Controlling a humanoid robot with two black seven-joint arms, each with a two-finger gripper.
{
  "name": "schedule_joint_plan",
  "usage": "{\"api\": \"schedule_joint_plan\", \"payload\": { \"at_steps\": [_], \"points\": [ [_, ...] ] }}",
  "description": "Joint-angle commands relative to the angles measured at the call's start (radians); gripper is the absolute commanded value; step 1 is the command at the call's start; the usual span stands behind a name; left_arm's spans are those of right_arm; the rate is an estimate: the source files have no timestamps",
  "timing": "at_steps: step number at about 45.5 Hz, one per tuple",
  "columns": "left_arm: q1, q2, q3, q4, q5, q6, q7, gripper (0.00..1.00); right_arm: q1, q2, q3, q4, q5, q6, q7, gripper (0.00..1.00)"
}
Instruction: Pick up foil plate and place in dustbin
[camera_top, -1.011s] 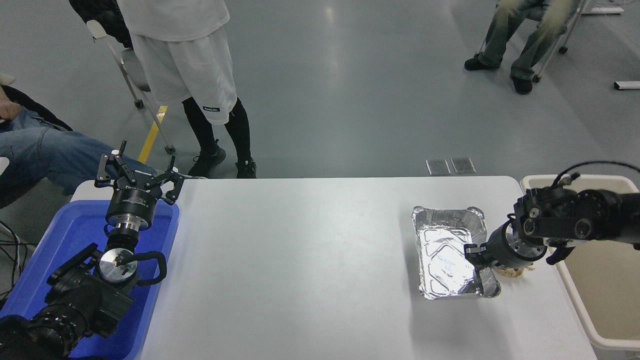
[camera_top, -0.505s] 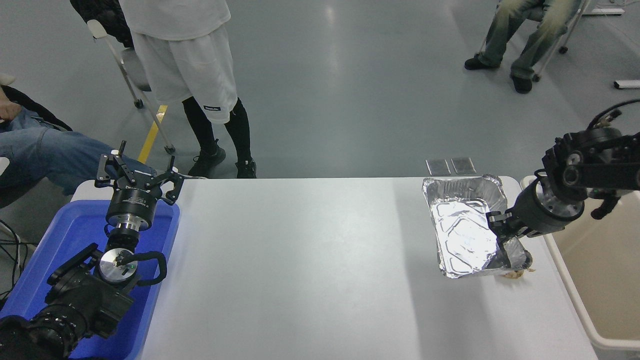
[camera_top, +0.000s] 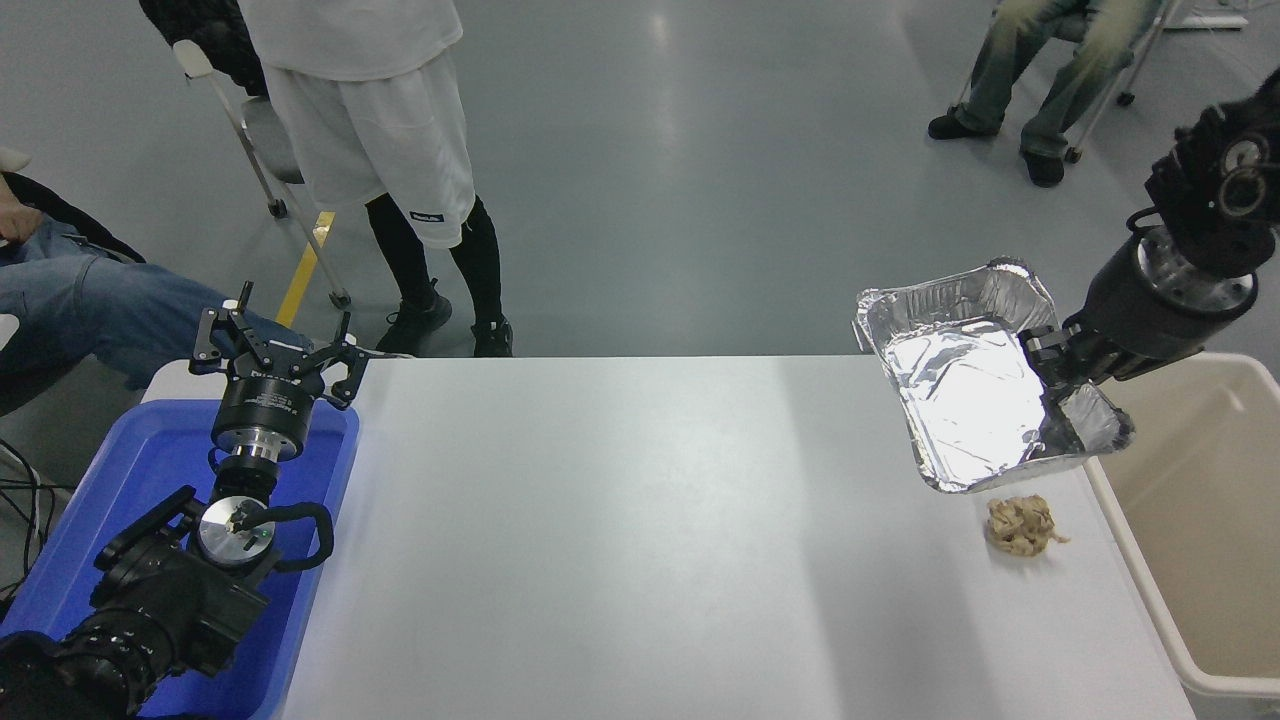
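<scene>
head view: the right gripper (camera_top: 1062, 385) has its fingers (camera_top: 1040, 345) clamped narrow on the right rim of the foil plate (camera_top: 965, 385), which hangs tilted in the air over the desk's (camera_top: 620, 540) far right corner, just left of the dustbin (camera_top: 1200, 520). a crumpled tan paper wad (camera_top: 1020, 525) lies on the desk below it. the left gripper (camera_top: 272, 352) is parked over the blue tub (camera_top: 130, 470), fingers spread wide, holding nothing. small print on a standing person's shorts (camera_top: 380, 140) is too small to read.
</scene>
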Motion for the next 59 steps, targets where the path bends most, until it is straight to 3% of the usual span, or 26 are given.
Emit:
{"api": "schedule_joint_plan", "payload": {
  "at_steps": [1, 17, 25, 37, 45, 59],
  "points": [
    [0.000, 0.000, 0.000, 0.000, -0.001, 0.000, 0.000, 0.99, 0.107, -0.013, -0.004, 0.002, -0.002, 0.020, -0.002, 0.00],
    [0.000, 0.000, 0.000, 0.000, -0.001, 0.000, 0.000, 0.99, 0.129, -0.025, -0.029, -0.007, -0.028, 0.020, -0.009, 0.00],
    [0.000, 0.000, 0.000, 0.000, -0.001, 0.000, 0.000, 0.99, 0.077, -0.088, -0.015, -0.029, -0.058, 0.020, -0.034, 0.00],
    [0.000, 0.000, 0.000, 0.000, -0.001, 0.000, 0.000, 0.99, -0.015, -0.168, -0.028, -0.141, -0.063, 0.020, -0.034, 0.00],
    [0.000, 0.000, 0.000, 0.000, -0.001, 0.000, 0.000, 0.99, -0.070, -0.280, -0.017, -0.196, -0.107, 0.020, -0.034, 0.00],
    [0.000, 0.000, 0.000, 0.000, -0.001, 0.000, 0.000, 0.99, -0.368, -0.369, 0.144, -0.476, -0.124, 0.020, -0.034, 0.00]
  ]
}}
